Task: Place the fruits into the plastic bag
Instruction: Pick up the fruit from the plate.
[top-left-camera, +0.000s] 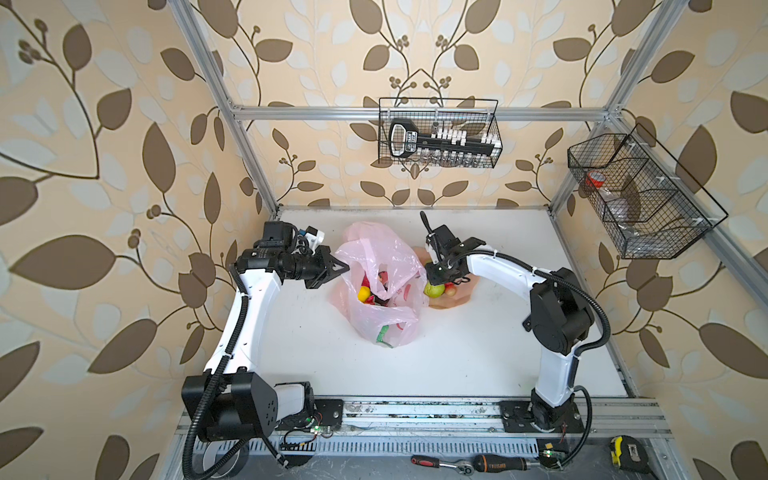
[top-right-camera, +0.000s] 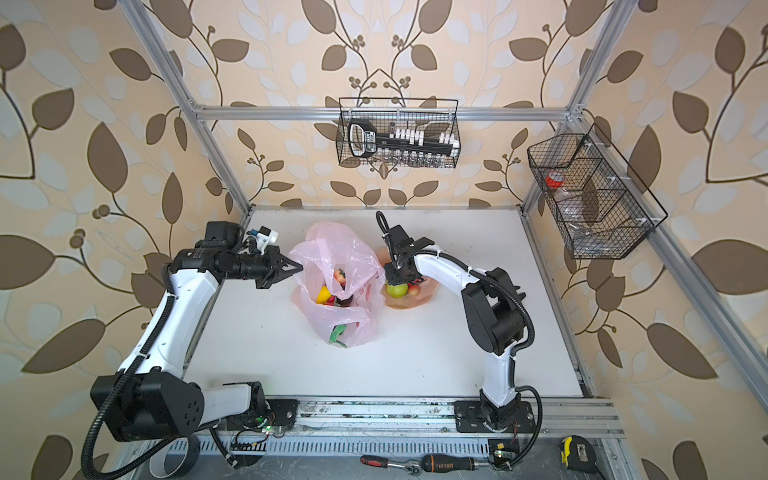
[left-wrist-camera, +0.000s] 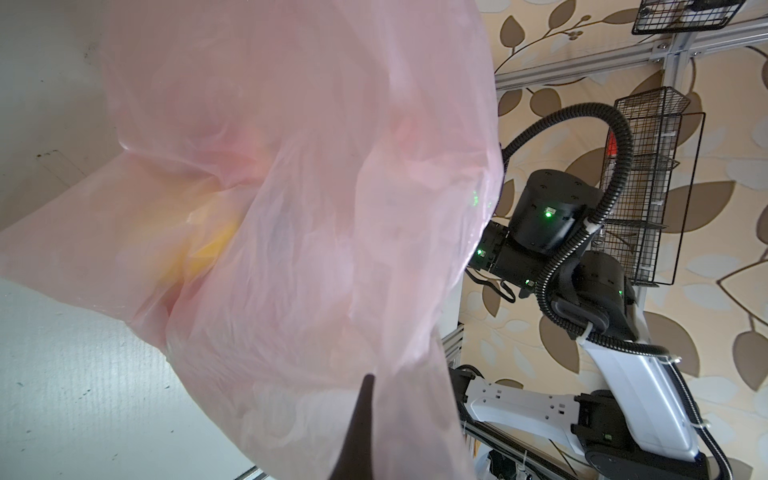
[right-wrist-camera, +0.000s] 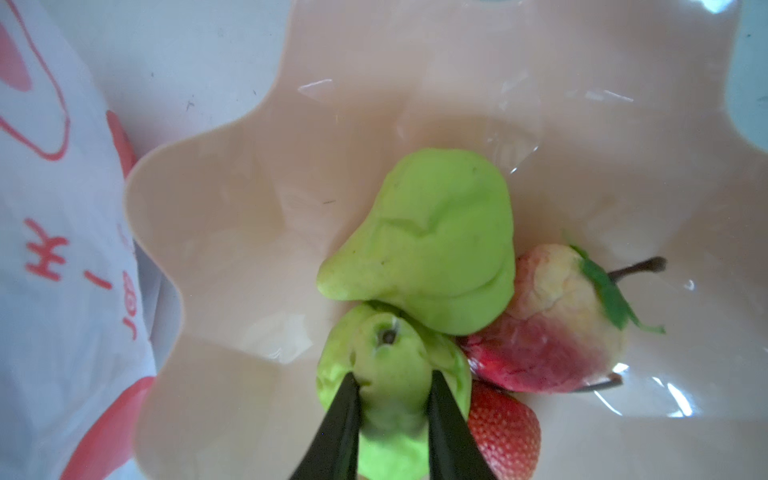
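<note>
Right gripper pinching green pear; left gripper closed on plastic bag

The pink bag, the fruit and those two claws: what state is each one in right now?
Translucent pink plastic bag: mouth open, lemon and red fruits inside.
Left gripper: shut on the bag's edge.
Right gripper: jaws against a green pear, which sits in the dish.
Peach wavy-edged dish: holds two green pears, a reddish apple and a strawberry.

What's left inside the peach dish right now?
The dish holds two green pears, an apple and a strawberry. The right gripper pinches one pear. Anything beneath them is hidden.
</note>
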